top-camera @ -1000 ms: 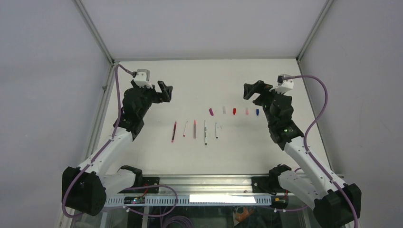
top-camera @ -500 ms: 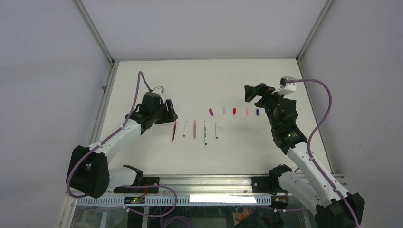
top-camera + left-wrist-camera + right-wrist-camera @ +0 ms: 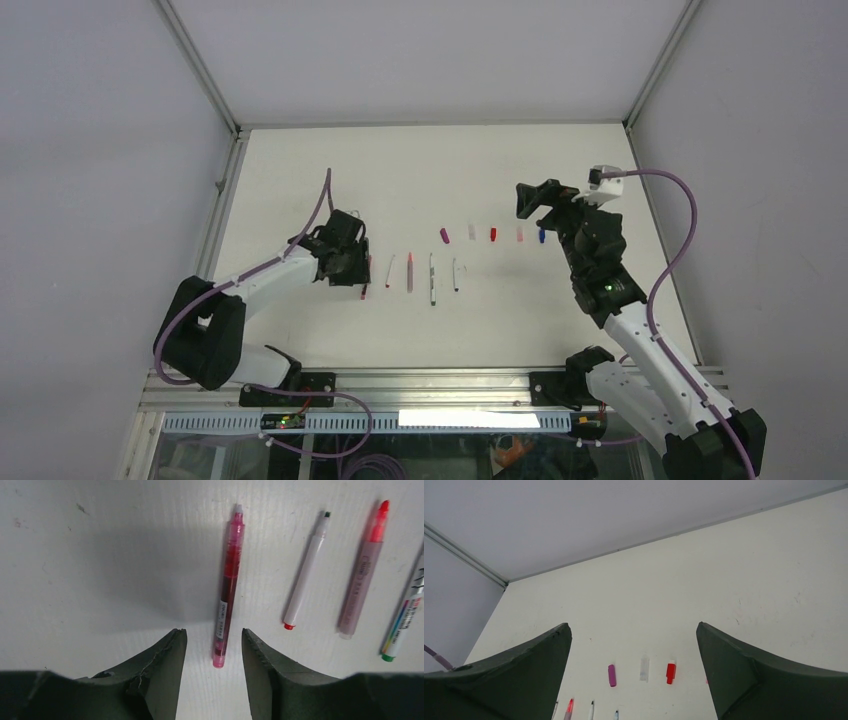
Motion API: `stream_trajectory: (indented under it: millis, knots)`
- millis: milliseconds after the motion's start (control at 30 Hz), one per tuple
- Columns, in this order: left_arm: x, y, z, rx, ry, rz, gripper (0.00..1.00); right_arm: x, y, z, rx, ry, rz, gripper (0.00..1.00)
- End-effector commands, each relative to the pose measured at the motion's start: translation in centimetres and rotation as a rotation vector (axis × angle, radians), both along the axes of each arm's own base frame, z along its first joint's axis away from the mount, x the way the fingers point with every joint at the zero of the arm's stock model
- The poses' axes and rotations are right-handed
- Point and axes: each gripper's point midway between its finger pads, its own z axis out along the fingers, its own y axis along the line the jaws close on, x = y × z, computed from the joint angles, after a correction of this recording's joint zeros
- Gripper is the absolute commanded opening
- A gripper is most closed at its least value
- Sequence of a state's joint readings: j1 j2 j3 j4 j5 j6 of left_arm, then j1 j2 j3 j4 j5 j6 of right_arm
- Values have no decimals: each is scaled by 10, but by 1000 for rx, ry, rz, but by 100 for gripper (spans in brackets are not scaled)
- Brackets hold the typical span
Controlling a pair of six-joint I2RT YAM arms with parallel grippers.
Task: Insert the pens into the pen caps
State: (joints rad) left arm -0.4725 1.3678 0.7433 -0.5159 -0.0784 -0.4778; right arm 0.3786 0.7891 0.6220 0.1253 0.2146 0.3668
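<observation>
Five pens lie side by side mid-table. The dark red pen [image 3: 366, 278] [image 3: 227, 587] is leftmost, then a white one [image 3: 306, 572], a pinkish-red one [image 3: 362, 575] and a grey one [image 3: 405, 620]. My left gripper [image 3: 355, 262] [image 3: 212, 634] hangs low over the dark red pen, open, its jaws either side of the pen's near end with gaps showing. The pen caps sit in a row further back: magenta [image 3: 444, 235] [image 3: 612, 675], whitish [image 3: 644, 669], red [image 3: 671, 672], pale pink [image 3: 519, 235], blue [image 3: 541, 236]. My right gripper [image 3: 528, 200] [image 3: 633, 625] is raised near them, wide open and empty.
A metal frame rail [image 3: 222, 190] borders the white table at the front, and grey walls enclose the table's other sides. A purple cable [image 3: 665, 250] loops off the right wrist.
The left arm swung down from the back left onto the dark red pen, and its jaws have narrowed around it. The right arm shifted only slightly.
</observation>
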Motion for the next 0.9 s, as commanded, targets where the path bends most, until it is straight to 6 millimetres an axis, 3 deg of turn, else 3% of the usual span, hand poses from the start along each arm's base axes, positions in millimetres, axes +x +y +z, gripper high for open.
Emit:
stream_trajectory:
  millis: [0, 567, 633, 767, 867]
  knots:
    - [-3, 3, -1, 68, 35, 23, 46, -1, -5, 4, -8, -27, -25, 99]
    - [-7, -15, -20, 83, 103, -68, 45, -3, -10, 3, -14, -27, -48, 99]
    - [-8, -18, -24, 86, 116, -83, 38, -3, -12, 3, -16, -26, -54, 99]
    - [-11, -21, -32, 93, 143, -101, 4, -4, -15, 2, -18, -24, -69, 99]
    - [-12, -23, -35, 90, 142, -116, 0, -2, -14, 0, -17, -16, -70, 99]
